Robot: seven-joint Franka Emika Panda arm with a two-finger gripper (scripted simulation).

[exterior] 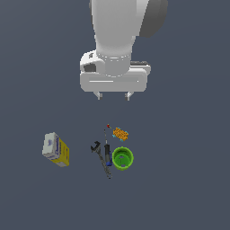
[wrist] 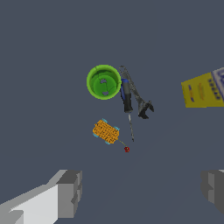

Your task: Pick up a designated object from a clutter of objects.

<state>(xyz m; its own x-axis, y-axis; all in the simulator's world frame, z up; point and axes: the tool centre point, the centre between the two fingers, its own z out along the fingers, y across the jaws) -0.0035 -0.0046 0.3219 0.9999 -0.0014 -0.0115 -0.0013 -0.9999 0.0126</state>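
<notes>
The designated object is a tiny orange ridged block (exterior: 120,133) (wrist: 106,131) with small teal bits at its corners, lying flat on the grey floor. It sits just beyond the green cup (exterior: 122,158) (wrist: 103,82) and beside the screwdriver's tip. My gripper (exterior: 114,95) (wrist: 140,192) hangs high above the clutter, open, with nothing between its fingers (wrist: 70,192). The block lies well below the gripper and slightly toward the exterior view's right of its midline. A small red dot (exterior: 108,125) (wrist: 127,149) lies near the block.
A blue-handled screwdriver (exterior: 107,152) (wrist: 127,100) and a black clamp-like tool (exterior: 99,155) (wrist: 142,103) lie side by side next to the cup. A yellow-and-white box (exterior: 56,149) (wrist: 204,89) stands apart at the exterior view's left.
</notes>
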